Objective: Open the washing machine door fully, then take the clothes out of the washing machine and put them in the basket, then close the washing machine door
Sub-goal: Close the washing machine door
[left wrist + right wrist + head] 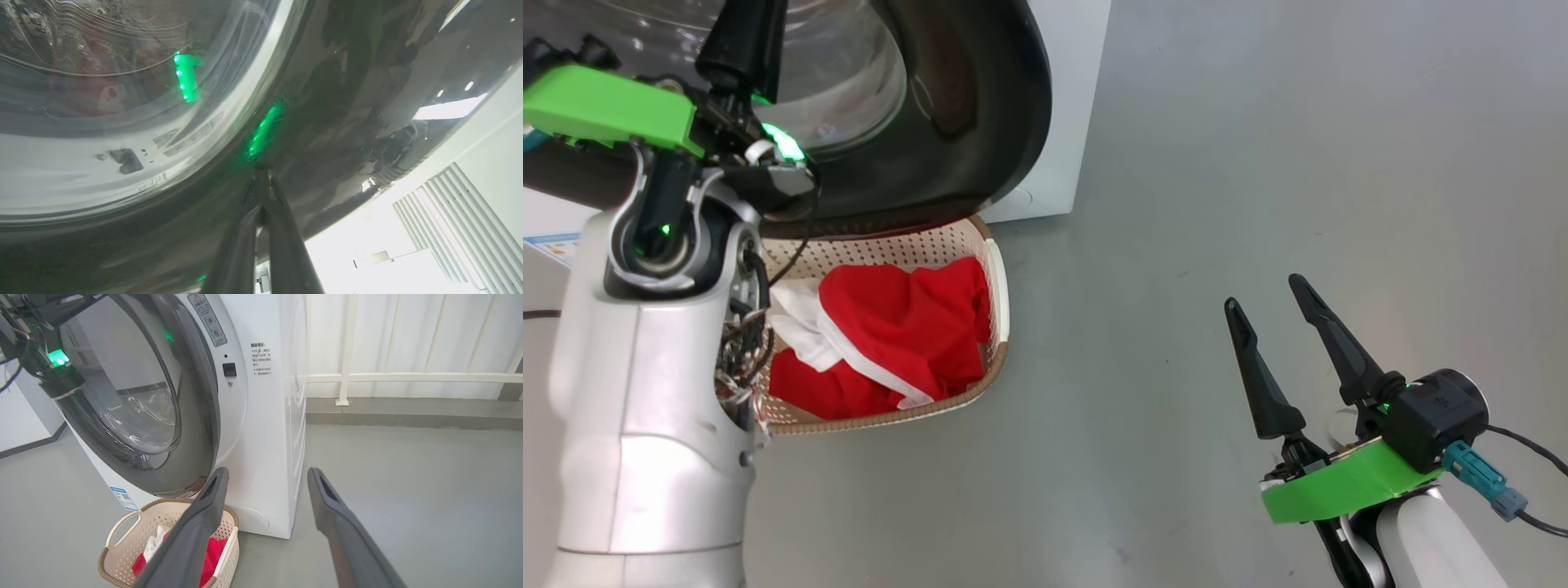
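Observation:
The washing machine door [964, 122], with its glossy black rim and glass bowl, stands partly swung out from the white washing machine [265, 437]. My left gripper [261, 179] is shut, its fingertips pressed against the door's black rim [347, 122] beside the glass. In the head view the left gripper [739, 49] reaches up along the door. Below the door sits the basket [1001, 286] holding the red and white clothes [890, 327]. My right gripper [1262, 292] hangs open over bare floor, right of the basket. The right wrist view shows the door [200, 416], basket [163, 503] and clothes [214, 551].
Grey floor [1258, 163] stretches to the right of the machine. A white railing [408, 377] and wall stand behind it. A blue label [124, 498] sits low on the machine's front. A dark cable [1531, 449] trails from my right wrist.

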Controlling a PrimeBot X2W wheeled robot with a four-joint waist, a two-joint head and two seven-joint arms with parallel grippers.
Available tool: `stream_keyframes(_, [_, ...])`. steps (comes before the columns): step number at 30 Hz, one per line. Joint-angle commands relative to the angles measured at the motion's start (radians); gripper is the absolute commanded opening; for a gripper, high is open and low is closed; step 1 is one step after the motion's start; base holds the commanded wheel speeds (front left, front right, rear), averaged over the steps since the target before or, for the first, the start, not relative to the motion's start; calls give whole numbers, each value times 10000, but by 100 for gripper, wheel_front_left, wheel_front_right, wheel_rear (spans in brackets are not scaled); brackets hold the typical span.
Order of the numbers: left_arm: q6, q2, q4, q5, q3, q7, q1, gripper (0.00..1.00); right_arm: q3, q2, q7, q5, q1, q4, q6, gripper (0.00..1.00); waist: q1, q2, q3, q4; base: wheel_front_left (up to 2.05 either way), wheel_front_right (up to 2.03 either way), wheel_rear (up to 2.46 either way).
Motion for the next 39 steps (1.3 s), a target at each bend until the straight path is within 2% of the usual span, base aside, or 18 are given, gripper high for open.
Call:
stream_keyframes(1, [-166,275,-270,7,125,-9,140,0,226,-3,-63,57,-162,-202,62,100,0,0,-84,61,0,0,0])
stream_keyframes(4, [-79,323,-335,197,67,-136,551,0,227,-3,-63,105,-153,-138,62,100,0,0,-230,137,0,0,0])
stream_keyframes(5, [-41,363,-382,262,66,-189,722,8,239,-3,-63,126,-145,-115,62,100,0,0,-284,154,0,0,0])
stream_keyframes(6, [8,406,-443,334,69,-256,896,31,230,-3,-63,137,-136,-99,62,100,0,0,-333,186,0,0,0])
stream_keyframes(7, [43,460,-520,433,71,-351,1079,79,226,-3,-63,147,-127,-80,62,100,0,0,-391,212,0,0,0])
stream_keyframes(8, [83,494,-615,512,51,-398,1280,100,230,-3,-63,159,-122,-60,62,100,0,0,-454,237,0,0,0])
stream_keyframes(13, [328,618,-1465,1077,-189,-708,2469,100,210,-3,-63,203,-86,24,62,100,0,0,-802,385,0,0,0])
stream_keyframes(20, [542,905,-3324,2350,-443,-1691,4157,100,99,-3,-63,247,-27,149,62,100,0,0,-1360,701,0,0,0])
stream_keyframes(25, [707,1175,-4171,3199,-692,-2089,5083,100,161,-3,-63,374,51,289,62,100,0,0,-1701,845,0,0,0])
stream_keyframes(33, [1190,1936,-5158,5677,-1068,-3544,6649,100,154,-3,-63,373,167,410,62,100,0,0,-2193,917,0,0,0])
stream_keyframes(39, [1788,2340,-5633,7254,-1285,-4412,7583,100,52,-3,-63,395,354,455,62,100,0,0,-2593,887,0,0,0])
